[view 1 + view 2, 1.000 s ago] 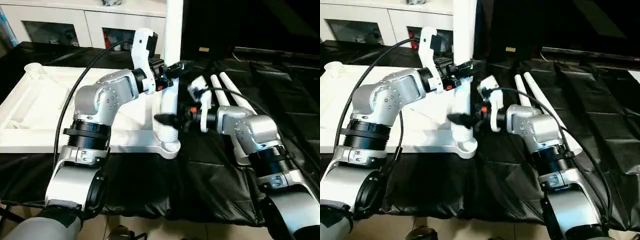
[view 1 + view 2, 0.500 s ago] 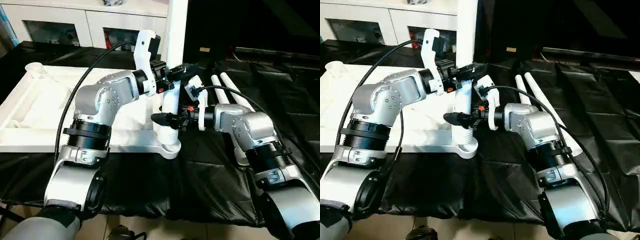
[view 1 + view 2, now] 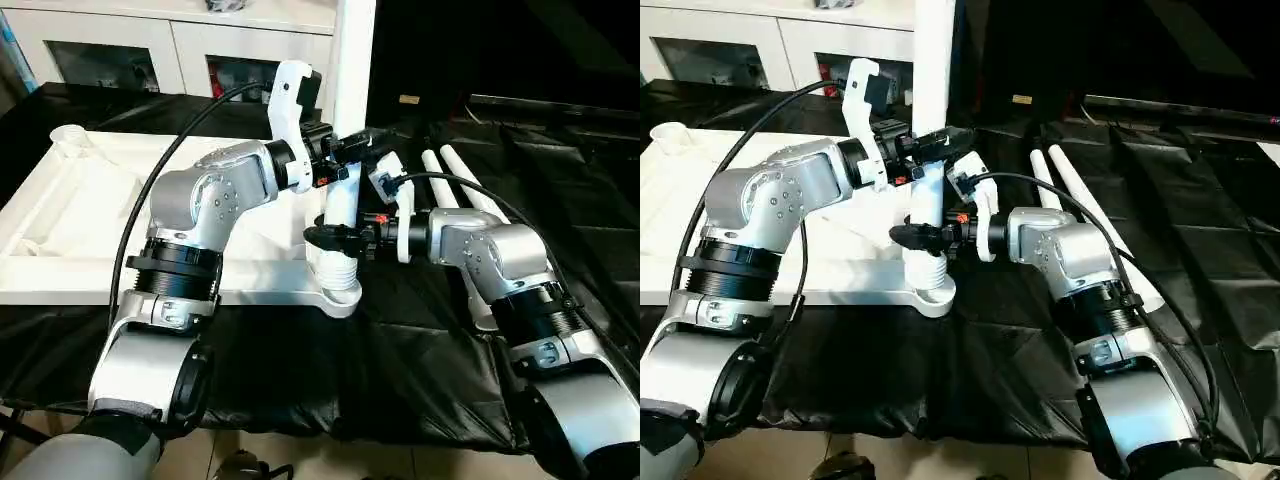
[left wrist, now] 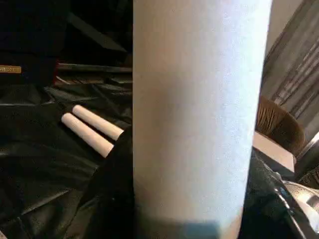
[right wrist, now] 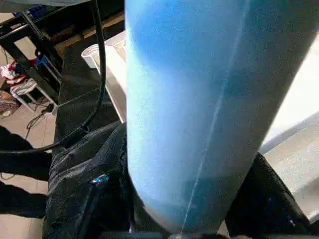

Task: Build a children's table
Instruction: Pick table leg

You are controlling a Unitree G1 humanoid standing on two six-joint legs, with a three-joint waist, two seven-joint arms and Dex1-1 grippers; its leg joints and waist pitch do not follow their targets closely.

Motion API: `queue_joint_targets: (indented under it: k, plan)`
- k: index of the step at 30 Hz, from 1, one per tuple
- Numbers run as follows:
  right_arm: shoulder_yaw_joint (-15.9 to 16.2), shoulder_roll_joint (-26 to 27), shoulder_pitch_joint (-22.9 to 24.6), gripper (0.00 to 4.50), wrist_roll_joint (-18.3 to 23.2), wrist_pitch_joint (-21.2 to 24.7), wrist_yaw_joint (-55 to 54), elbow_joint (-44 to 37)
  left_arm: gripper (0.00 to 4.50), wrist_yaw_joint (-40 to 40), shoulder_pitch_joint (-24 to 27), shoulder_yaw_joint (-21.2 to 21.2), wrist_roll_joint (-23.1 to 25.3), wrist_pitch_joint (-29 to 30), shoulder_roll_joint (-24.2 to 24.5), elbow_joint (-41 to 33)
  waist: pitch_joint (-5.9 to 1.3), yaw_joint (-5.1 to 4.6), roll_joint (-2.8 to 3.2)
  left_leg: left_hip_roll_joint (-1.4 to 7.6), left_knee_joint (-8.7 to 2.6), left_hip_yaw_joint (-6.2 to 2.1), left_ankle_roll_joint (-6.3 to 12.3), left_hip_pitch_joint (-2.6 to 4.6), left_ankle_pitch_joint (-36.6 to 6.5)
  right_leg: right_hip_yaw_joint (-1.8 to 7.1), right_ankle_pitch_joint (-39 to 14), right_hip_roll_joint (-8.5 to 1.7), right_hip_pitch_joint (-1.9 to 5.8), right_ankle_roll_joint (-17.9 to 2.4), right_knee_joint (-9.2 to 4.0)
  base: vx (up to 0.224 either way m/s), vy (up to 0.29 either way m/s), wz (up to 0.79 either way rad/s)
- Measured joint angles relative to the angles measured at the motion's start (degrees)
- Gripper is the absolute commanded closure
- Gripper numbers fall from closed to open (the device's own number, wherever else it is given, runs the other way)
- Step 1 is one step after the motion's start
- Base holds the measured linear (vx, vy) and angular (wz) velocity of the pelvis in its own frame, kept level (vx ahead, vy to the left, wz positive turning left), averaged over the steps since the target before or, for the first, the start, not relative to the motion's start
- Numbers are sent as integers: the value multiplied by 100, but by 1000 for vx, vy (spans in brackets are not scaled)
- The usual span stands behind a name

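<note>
Tabletop [image 3: 70, 215]: white, underside up, lying on the black-draped work surface [image 3: 420, 330] toward its left side; near right corner socket [image 3: 338, 297] occupied, far left socket [image 3: 68, 140] visibly empty. Leg [image 3: 345, 120]: one, upright in the near right socket, apparently being seated. Spare legs [image 3: 455, 175]: at least two, loose on the cloth right of the tabletop, not yet fitted. Left gripper [image 3: 352, 148]: clamped on the upright leg, high. Right gripper [image 3: 335, 238]: around the same leg just above its ribbed base; now closed on it.
</note>
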Motion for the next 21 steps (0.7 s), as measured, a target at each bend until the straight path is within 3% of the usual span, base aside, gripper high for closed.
queue_joint_targets:
  k: [4, 5, 9, 14, 17, 20, 21]
  plan:
    - [0, 14, 5, 261, -2, -34, -14, -1, 189, 17, -4, 47, -7, -2, 2, 12, 0, -1, 0, 0, 0, 0, 0, 0, 0, 0, 0, 0, 0, 0, 0, 0, 0, 0]
    - [-2, 24, 6, 261, -6, -49, -31, 0, 162, 29, -5, 107, -21, -20, -19, 13, 0, -2, 0, 0, 0, 0, 0, 0, 0, 0, 0, 0, 0, 0, 0, 0, 0, 0]
    - [-102, 177, 32, 261, -38, -268, -287, 74, 157, -4, -248, 594, -345, -487, -128, 19, 0, 0, 0, 0, 1, 0, 0, -1, 0, -1, 0, 0, -1, -1, 1, 0, 0, 0]
    - [-527, 422, 29, 262, -2, -778, -741, 219, 157, 220, -579, 1356, -806, -1203, -320, 32, 0, -1, 0, 0, 3, 0, 0, 0, 0, 0, 1, 0, 0, -1, 3, 0, 0, 0]
    - [-907, 627, 28, 262, 96, -1029, -1210, 252, 157, 211, -739, 1717, -1033, -1355, -159, 149, -1, -8, 2, 0, 2, 0, -1, 3, 0, 0, 1, 0, -2, -1, 7, 0, 0, 0]
    - [-1114, 618, 58, 262, 96, -1284, -1559, 215, 157, -550, -566, 1456, -870, -1464, 365, 136, -1, -17, 2, 0, 0, 0, -1, 5, 0, 1, 0, 0, -2, -1, 5, 0, 0, 0]
    - [-1120, 615, 161, 262, 61, -1388, -1623, 69, 157, -1017, -301, 1110, -609, -1627, 712, 37, -5, -22, 7, 0, -5, 1, -1, 11, 0, 2, -1, 0, 1, 2, 1, 0, 0, 0]
